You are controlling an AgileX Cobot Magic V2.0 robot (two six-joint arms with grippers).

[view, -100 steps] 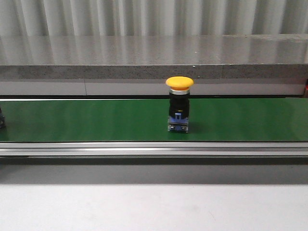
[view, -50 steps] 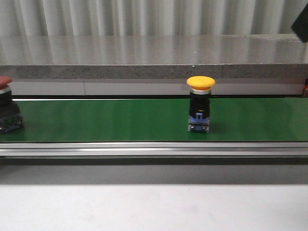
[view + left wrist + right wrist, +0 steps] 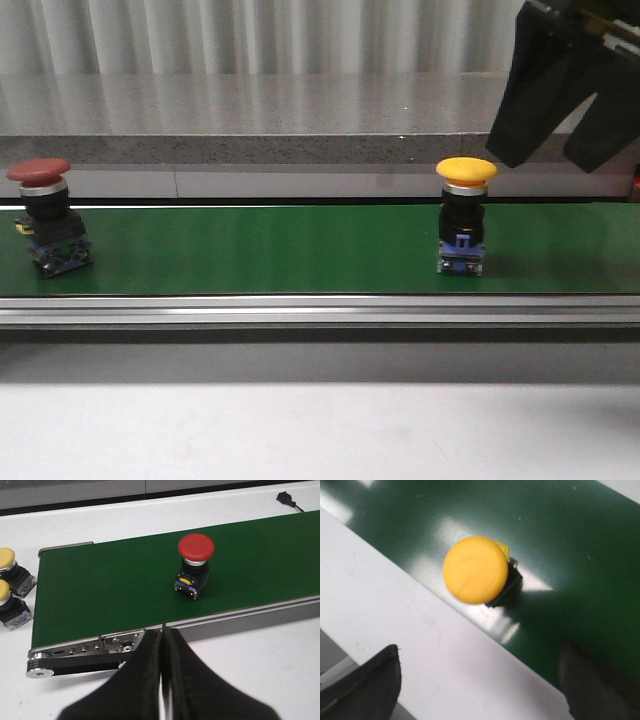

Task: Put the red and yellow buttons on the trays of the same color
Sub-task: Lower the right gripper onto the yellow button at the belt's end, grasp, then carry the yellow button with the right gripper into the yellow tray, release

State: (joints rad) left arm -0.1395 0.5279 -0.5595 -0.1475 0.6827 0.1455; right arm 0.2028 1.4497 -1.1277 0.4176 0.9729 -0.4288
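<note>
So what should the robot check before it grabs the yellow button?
1. Yellow button standing upright on the green belt: ok.
2. Right hand open wide enough: ok, its fingers are spread apart.
3. Right hand lined up over the button: not ok, from the front it hangs above and to the right of it.
4. Space around the button is free: ok, the red button is far along the belt.
5. Left hand out of the way: ok, it is shut and near the red button's end.
6. Yellow tray ready: cannot tell, no tray is in view.
</note>
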